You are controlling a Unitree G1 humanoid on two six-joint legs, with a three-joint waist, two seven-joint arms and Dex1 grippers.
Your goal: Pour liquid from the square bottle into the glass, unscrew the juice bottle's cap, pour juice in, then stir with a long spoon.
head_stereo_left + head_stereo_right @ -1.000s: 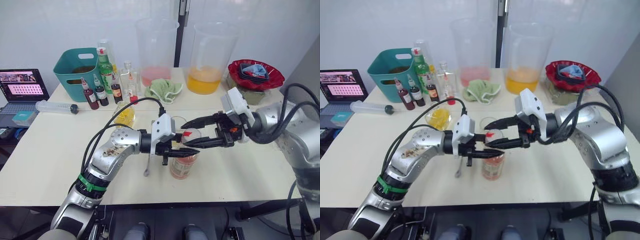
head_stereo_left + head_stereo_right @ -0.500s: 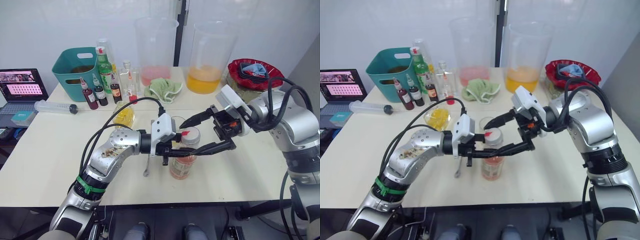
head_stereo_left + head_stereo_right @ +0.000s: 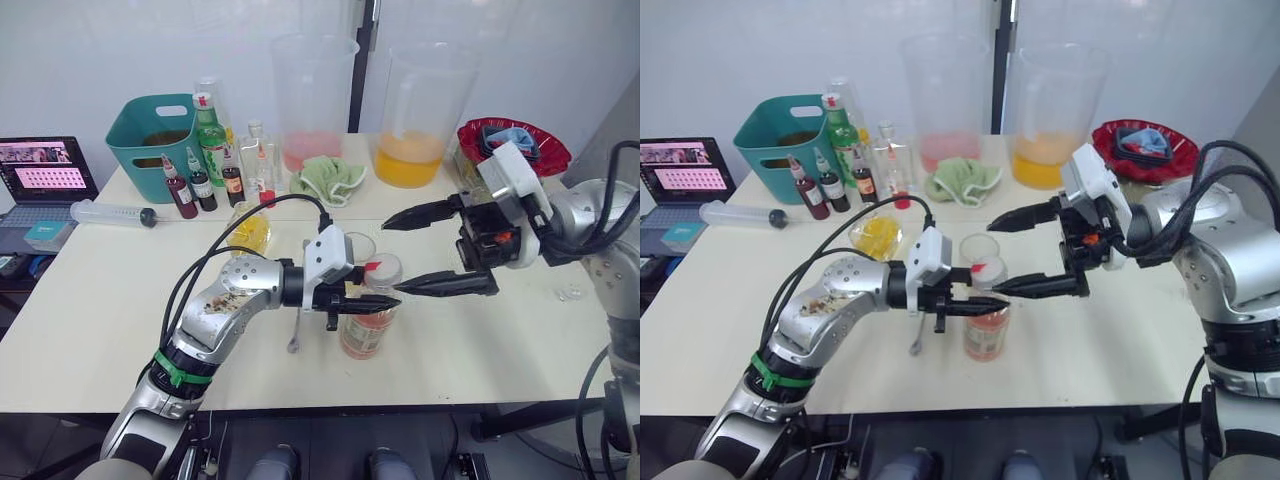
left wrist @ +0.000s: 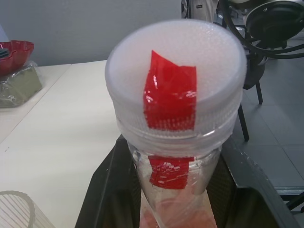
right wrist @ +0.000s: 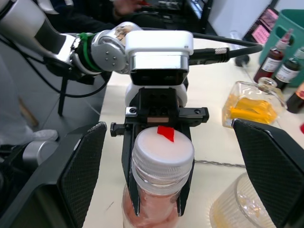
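Note:
The juice bottle (image 3: 365, 325) stands near the table's front middle, pink liquid low down, and my left gripper (image 3: 376, 300) is shut on its neck. Its whitish cap (image 3: 381, 269) with red tape sits on the bottle (image 4: 175, 90). My right gripper (image 3: 391, 255) is open wide, one fingertip above and one below cap height, just right of the cap (image 5: 163, 149). The glass (image 3: 358, 245) stands right behind the bottle. The square bottle (image 3: 249, 229) with yellow liquid is behind my left arm. The long spoon (image 3: 295, 333) lies on the table under my left wrist.
At the back left are a teal basket (image 3: 158, 132), a green bottle (image 3: 210, 135) and small dark-red sauce bottles (image 3: 182, 196). Two big beakers (image 3: 314, 100) (image 3: 420, 112), a green cloth (image 3: 327, 178) and a red bowl (image 3: 513, 148) line the back. A syringe (image 3: 110, 212) and laptop (image 3: 45, 170) lie left.
My right gripper has drawn back to the right from around the cap, and its fingers have spread wider. The left gripper and the bottle have stayed put, cap still on.

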